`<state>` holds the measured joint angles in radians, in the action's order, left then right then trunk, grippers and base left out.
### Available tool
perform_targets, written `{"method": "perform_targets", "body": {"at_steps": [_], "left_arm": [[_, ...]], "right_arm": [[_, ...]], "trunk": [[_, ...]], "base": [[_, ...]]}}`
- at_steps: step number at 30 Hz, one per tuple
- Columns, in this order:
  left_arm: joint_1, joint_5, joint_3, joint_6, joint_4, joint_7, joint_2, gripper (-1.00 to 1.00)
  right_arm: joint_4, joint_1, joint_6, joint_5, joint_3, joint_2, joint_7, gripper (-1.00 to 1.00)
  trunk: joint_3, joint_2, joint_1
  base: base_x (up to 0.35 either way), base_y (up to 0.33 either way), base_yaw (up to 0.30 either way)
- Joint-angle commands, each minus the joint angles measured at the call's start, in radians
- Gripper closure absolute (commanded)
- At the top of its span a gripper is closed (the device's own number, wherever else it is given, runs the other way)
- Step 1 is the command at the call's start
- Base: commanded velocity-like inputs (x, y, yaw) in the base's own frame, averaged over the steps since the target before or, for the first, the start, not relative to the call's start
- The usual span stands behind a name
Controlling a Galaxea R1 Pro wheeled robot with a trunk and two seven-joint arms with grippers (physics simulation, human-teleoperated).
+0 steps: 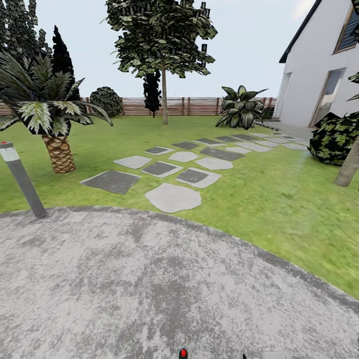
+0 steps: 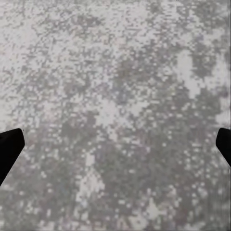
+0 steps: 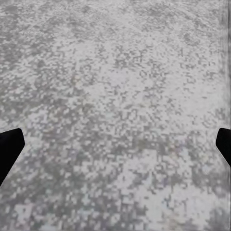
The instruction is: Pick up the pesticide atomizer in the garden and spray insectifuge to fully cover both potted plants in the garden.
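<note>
A round patio point(image 1: 149, 289) is mottled grey, with pale and dark blotches and a darker grey rim. Around it the lawn point(image 1: 279, 199) is bright green. Stepping stones point(image 1: 172, 197) alternate light grey and dark charcoal. A palm point(image 1: 47, 112) has a brown scaly trunk and dark green fronds streaked white. A post point(image 1: 22, 182) at the patio's left edge is grey with a small red top. The fence point(image 1: 194, 105) is brown with horizontal slats. The house point(image 1: 324, 65) is white under a pale blue-grey sky. In both wrist views the paving is speckled grey, and the fingertips point(image 2: 9, 147) point(image 3: 9, 147) are black.
</note>
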<state>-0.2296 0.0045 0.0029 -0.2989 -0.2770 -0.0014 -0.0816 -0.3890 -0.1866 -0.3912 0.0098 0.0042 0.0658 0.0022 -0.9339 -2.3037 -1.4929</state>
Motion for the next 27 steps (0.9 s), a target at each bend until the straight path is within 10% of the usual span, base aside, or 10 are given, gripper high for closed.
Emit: {"method": "perform_targets", "body": {"at_steps": [1,27], "left_arm": [[0.0,0.0,0.0,-0.003,0.001,0.0,0.0,-1.0],[0.0,0.0,0.0,-0.003,0.0,0.0,0.0,-1.0]], "right_arm": [[0.001,-0.001,-0.003,0.001,0.0,0.0,0.0,-1.0],[0.002,-0.001,-0.003,0.001,0.0,0.0,-0.001,-1.0]], "trunk": [[-0.001,0.0,0.0],[-0.001,0.0,0.0]], "base": [[0.006,-0.19,0.0],[-0.07,-0.192,0.112]]}}
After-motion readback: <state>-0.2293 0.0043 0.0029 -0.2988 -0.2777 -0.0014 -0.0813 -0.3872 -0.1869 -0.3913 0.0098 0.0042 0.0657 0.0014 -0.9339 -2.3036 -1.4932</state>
